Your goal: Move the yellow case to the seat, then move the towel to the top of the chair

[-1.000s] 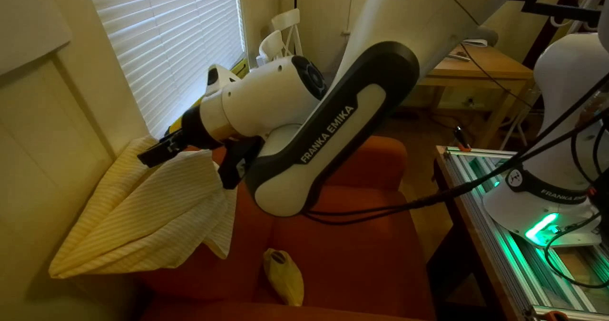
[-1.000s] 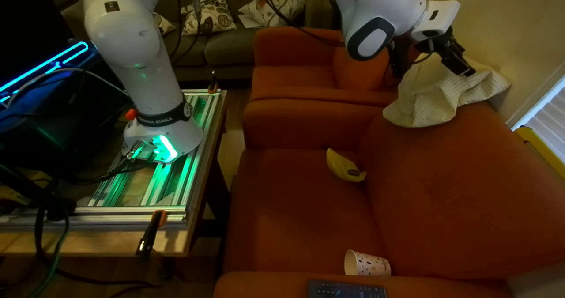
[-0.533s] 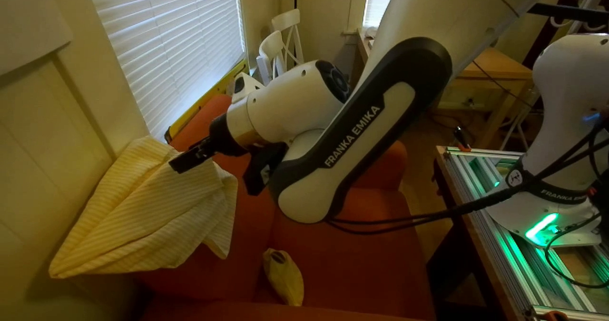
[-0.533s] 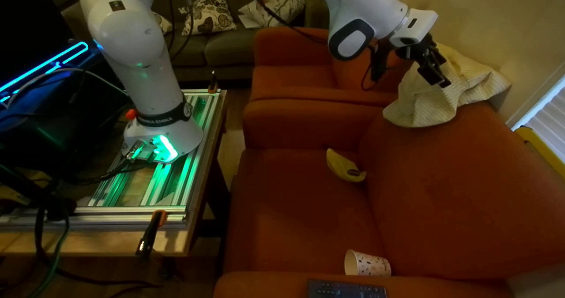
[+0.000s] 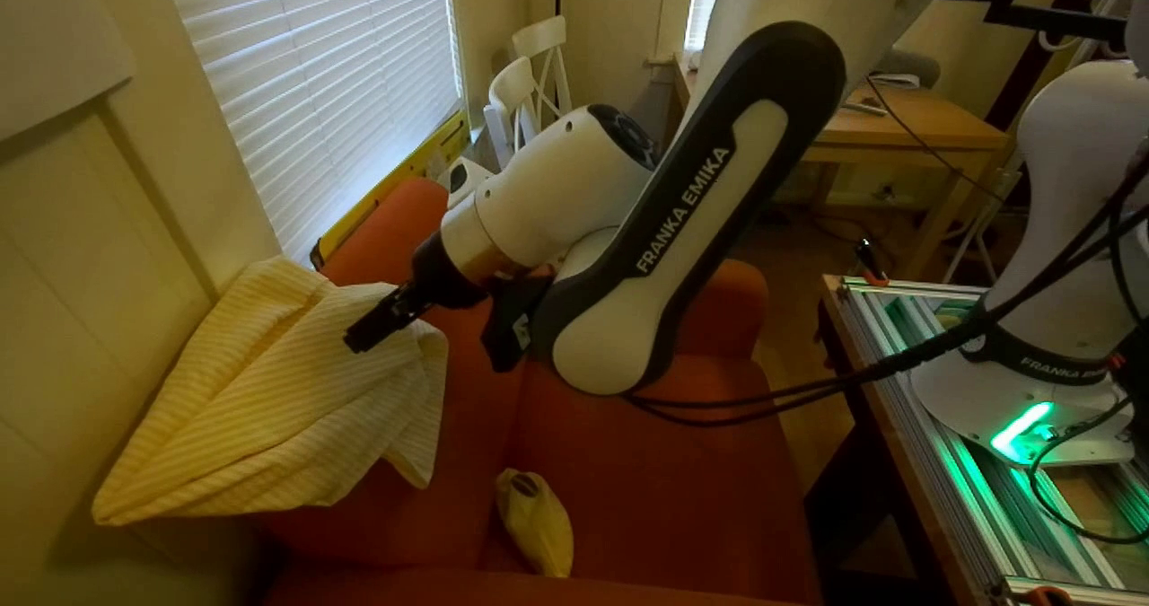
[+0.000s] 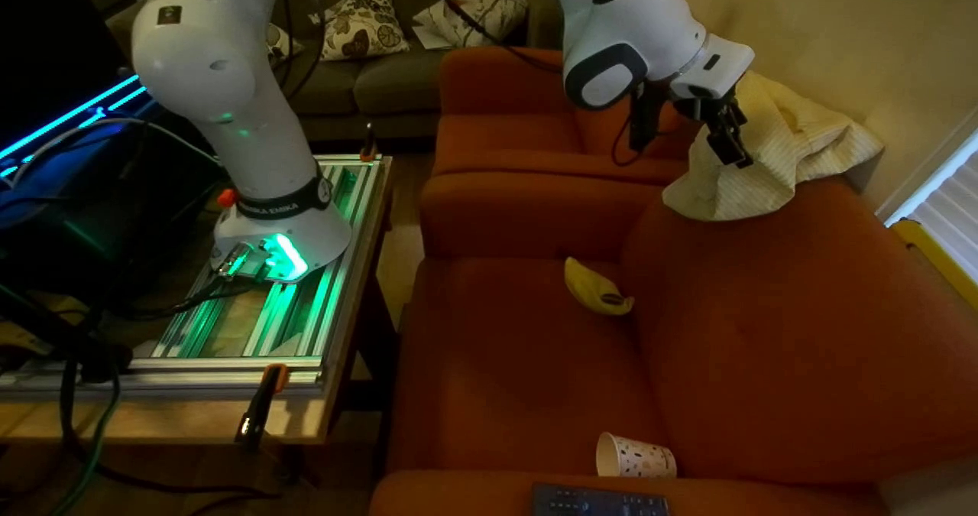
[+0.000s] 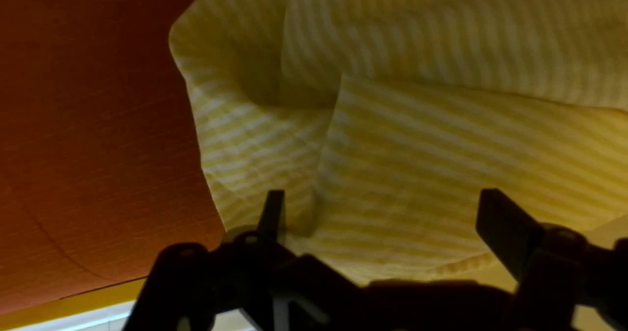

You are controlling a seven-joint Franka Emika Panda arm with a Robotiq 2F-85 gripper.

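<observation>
Your claw (image 7: 382,192) sits lower and farther in from the window blinds (image 5: 332,85) than a second ago, and it points more steeply down; the towel (image 5: 296,390) and the yellow case (image 6: 598,287) lie unmoved. You have the claw wide: in the wrist view its fingers (image 7: 505,228) stand well apart with nothing pinched between them. Folds of the towel fill the space beyond, but you cannot tell from here whether the fingers touch them.

With the yellow case, shaped like a banana, lying on the orange seat (image 6: 527,371) close to the chair back (image 6: 795,309), you can count the first step as done. The towel is bunched over the top corner of that chair back, with part of it spilling past the end. So you are most likely in the second step, and late in it: either you are leaving the towel as it lies, or you are lining up a grip to settle it.

If you mean to leave, hold the fingers wide and lift clear before you swing away, since a loose fold could snag and drag the towel down. If you want it squarer on top, come down over a raised fold, bring the fingers together on that alone, and draw it gently along the chair back
</observation>
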